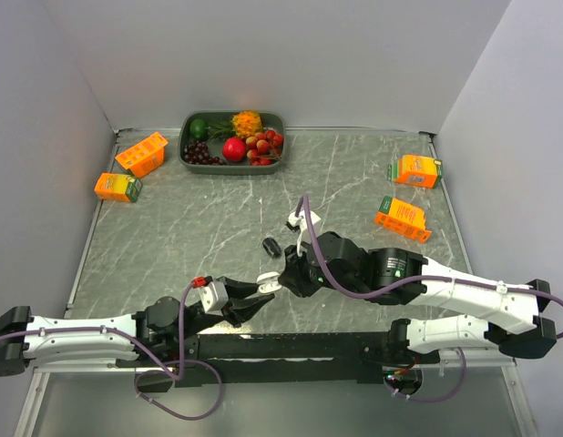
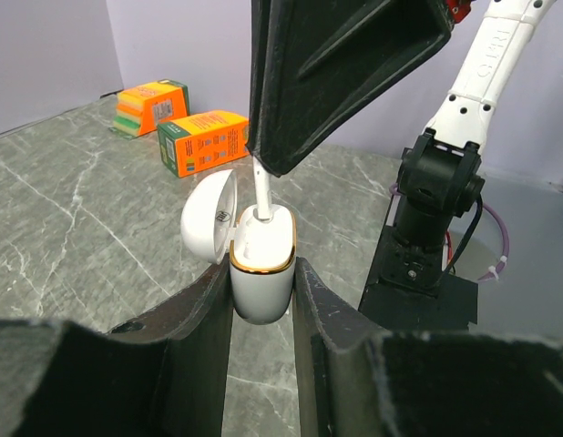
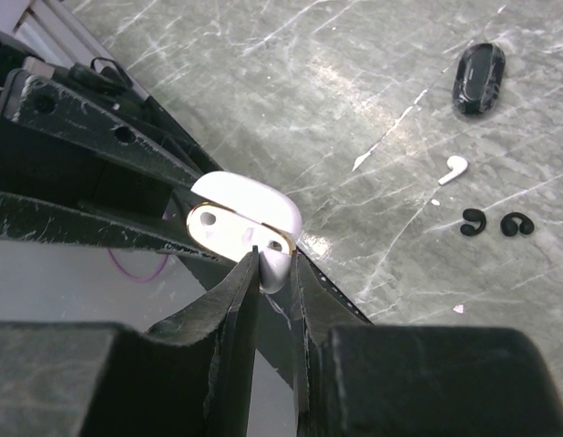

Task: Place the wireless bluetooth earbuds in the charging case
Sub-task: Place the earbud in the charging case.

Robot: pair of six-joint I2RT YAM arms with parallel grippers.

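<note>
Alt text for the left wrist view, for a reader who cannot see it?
The left pincer clamps an open white charging case upright, while the right pincer holds a white earbud by its head, its stem pointing into the case. Two orange cartons sit behind on the table.

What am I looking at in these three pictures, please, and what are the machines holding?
Two robot arms sit at a grey table. One picture looks down from above; the others come from a camera on each wrist. The left gripper clamps an open white charging case upright. The right gripper pinches a white earbud, its lower end at the case's opening. Loose on the table lie another white earbud, two black hooked buds, a black oval object, four orange cartons and a tray of fruit.
</note>
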